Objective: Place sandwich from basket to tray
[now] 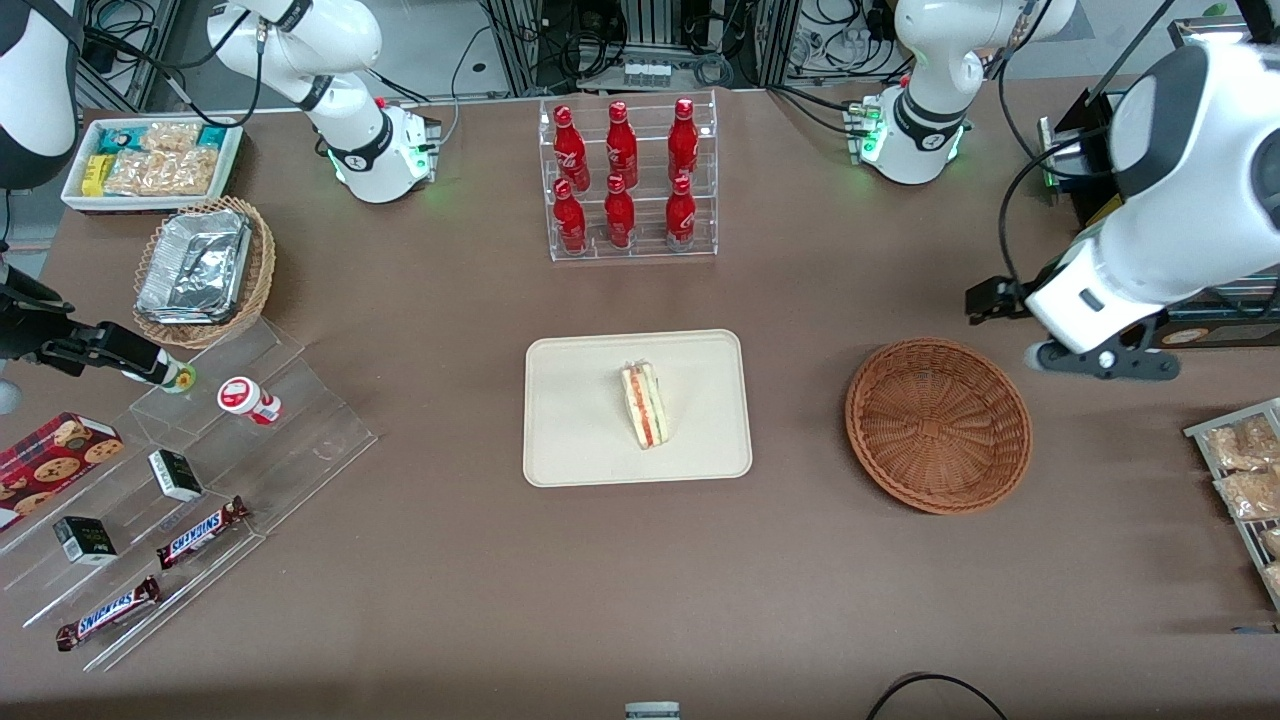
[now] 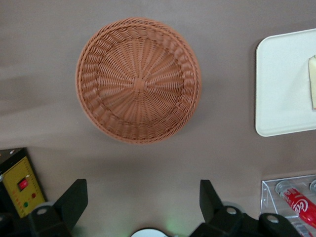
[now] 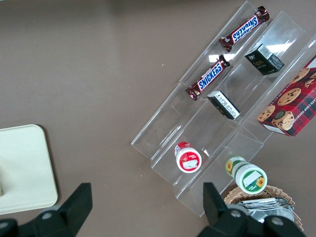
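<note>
On the tray (image 1: 580, 420), near its middle, the sandwich (image 1: 645, 405) was found lying with its red and green filling stripes showing, so it was already out of the basket (image 1: 938, 425). The basket was left with nothing in it, sitting on the brown table (image 1: 640, 600) beside the tray, toward the working arm's end, with a clear gap between the two. The gripper (image 2: 143, 197) was held up high, well above the table and a bit farther from the front camera than the basket; its two dark fingers (image 2: 74, 200) were spread wide apart with nothing between them, and the basket's woven bottom could be seen whole in the wrist view. A corner of the tray and a sliver of the sandwich's edge were caught in that view too. Farther from the front camera than the tray, a clear rack (image 1: 630, 180) of six red bottles was set upright. Toward the parked arm's end, a stepped clear stand (image 1: 200, 480) was loaded with two Snickers bars (image 1: 200, 530), small dark boxes and a red-lidded cup (image 1: 245, 397), and a tan basket of foil trays (image 1: 200, 265) was parked near it.
</note>
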